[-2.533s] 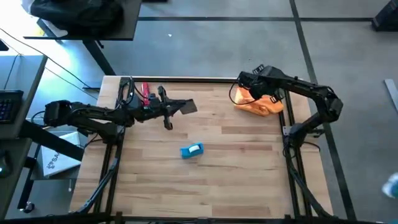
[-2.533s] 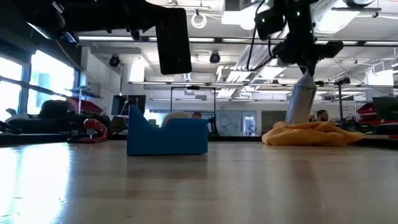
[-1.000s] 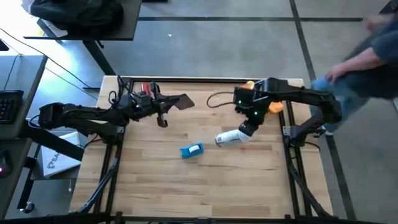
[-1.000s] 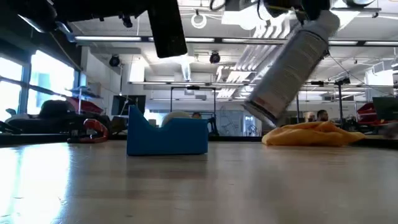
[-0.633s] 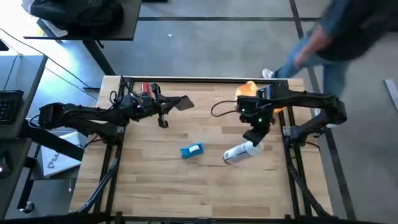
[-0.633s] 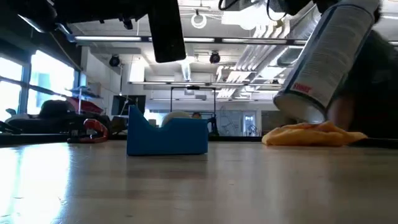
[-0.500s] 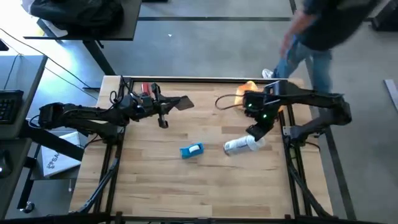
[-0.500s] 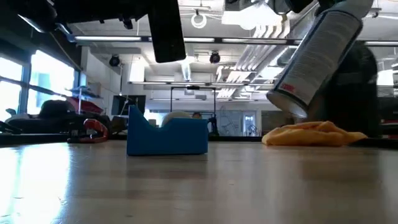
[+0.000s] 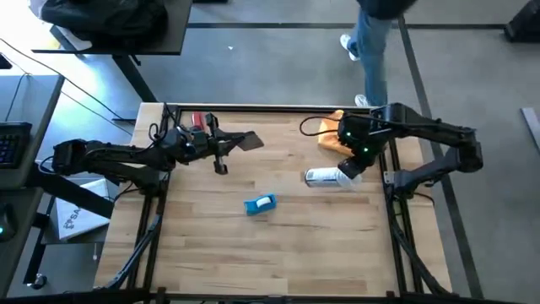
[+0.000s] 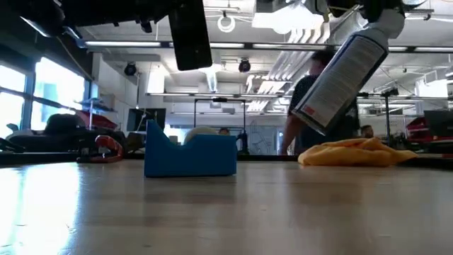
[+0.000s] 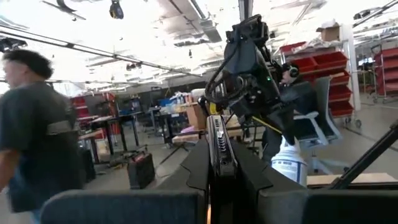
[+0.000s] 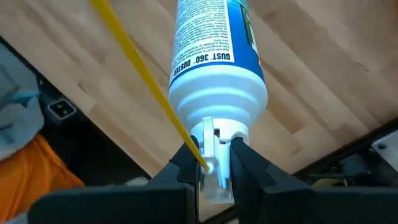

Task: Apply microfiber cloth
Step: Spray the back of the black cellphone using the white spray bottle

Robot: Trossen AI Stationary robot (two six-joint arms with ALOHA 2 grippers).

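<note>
Left gripper: raised above the table's far left part; clamped on a flat black rectangular phone, held edge-on between the fingers in the left wrist view; phone well apart from the cloth
Red-handled tool: lying at the far edge beside the left arm; untouched
Small blue tape dispenser: resting on the wooden slatted table near the middle; well apart from both grippers
White cylindrical spray can with blue label and thin yellow straw: carried tilted above the table, base pointing toward the centre; not resting on the wood, judging by the low view
Right gripper: closed on the can's nozzle end, fingers pinching the white cap in the right wrist view; near the table's right side
Soft bright orange folded microfiber cloth: bunched on the table's far right corner, partly under the right arm; touched by neither gripper
Person in jeans: walking on the floor beyond the far edge; clear of the arms
Progress: phone held up ready; cloth not yet picked up or brought to the phone; can to be put down first, probably; wiping all still to do
</note>
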